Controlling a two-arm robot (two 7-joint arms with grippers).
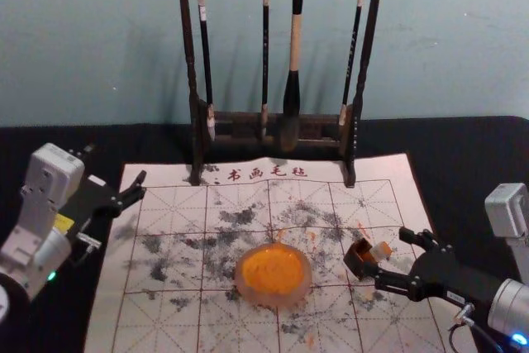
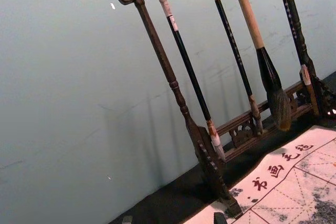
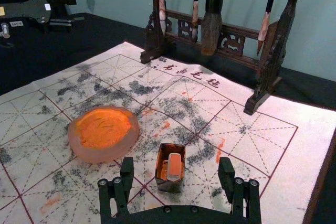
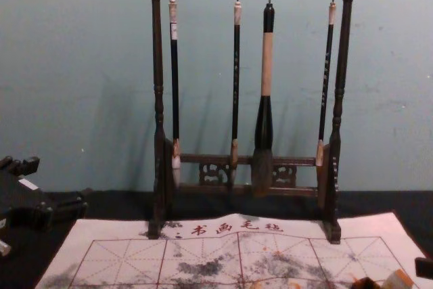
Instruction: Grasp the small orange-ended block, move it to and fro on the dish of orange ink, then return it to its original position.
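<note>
My right gripper reaches in from the right. Seen in the right wrist view, the right gripper is open, fingers apart on either side of a small dark box. The orange-ended block stands inside that box, its pale side and orange top showing. From the head view, the block leans out of the box. Left of them lies the round dish of orange ink. My left gripper is parked at the left, open; its fingertips show low in the left wrist view, the left gripper holding nothing.
A wooden rack with several hanging brushes stands at the back of the white gridded mat. The mat carries grey and orange smudges and lies on a black-covered table. A wall rises behind the rack.
</note>
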